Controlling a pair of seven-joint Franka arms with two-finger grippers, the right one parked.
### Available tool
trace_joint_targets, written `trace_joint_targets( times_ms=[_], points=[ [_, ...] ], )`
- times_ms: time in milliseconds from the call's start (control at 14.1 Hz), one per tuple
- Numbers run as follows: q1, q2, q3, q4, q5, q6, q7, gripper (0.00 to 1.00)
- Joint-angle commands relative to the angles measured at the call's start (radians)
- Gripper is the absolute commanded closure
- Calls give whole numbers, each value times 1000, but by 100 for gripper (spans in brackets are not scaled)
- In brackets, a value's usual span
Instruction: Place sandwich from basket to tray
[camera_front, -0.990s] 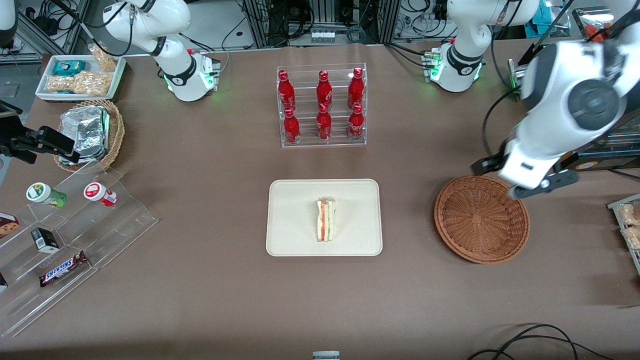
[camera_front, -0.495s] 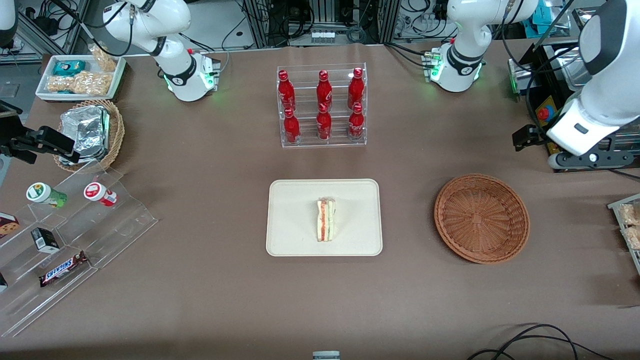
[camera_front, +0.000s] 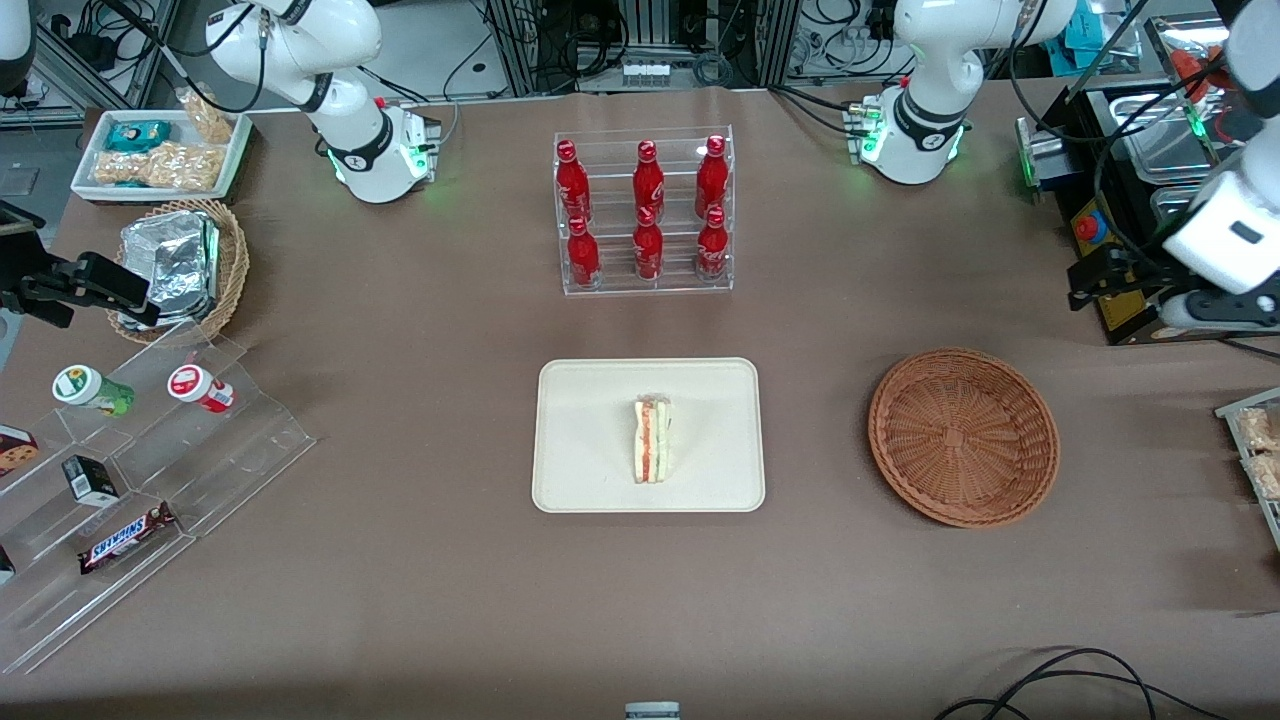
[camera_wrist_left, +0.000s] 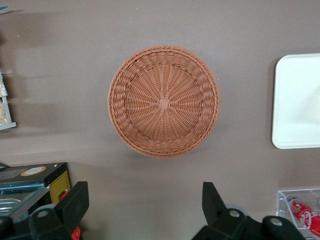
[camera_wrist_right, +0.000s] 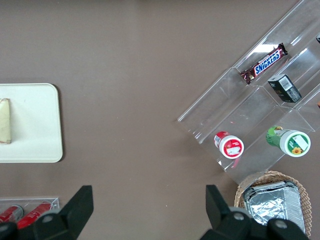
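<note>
The sandwich (camera_front: 652, 440) lies on the cream tray (camera_front: 590, 400), near the tray's middle; its edge (camera_wrist_right: 4, 121) also shows on the tray (camera_wrist_right: 35, 125) in the right wrist view. The reddish-brown basket (camera_front: 963, 437) stands beside the tray toward the working arm's end, with nothing in it. The left wrist view looks down on the basket (camera_wrist_left: 163, 102) and one end of the tray (camera_wrist_left: 300, 100). My gripper (camera_front: 1215, 310) hangs high near the table's edge, a little farther from the front camera than the basket. In the wrist view the gripper (camera_wrist_left: 145, 187) is open and holds nothing.
A clear rack of red bottles (camera_front: 645, 210) stands farther back than the tray. Toward the parked arm's end are a stepped acrylic shelf (camera_front: 150, 470) with snacks, a tan basket of foil packs (camera_front: 180, 265) and a white snack tray (camera_front: 160, 155). Metal equipment (camera_front: 1110, 200) sits close to my gripper.
My gripper has drawn away from above the basket's rim, rising and moving toward the working arm's end of the table. The sandwich, tray and basket have not moved.
</note>
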Motion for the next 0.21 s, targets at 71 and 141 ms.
trace_joint_targets(
  times_ms=[71, 141],
  points=[
    [-14, 39, 26, 57, -20, -2, 15, 0],
    [-14, 43, 26, 60, -22, -3, 12, 0]
  ],
)
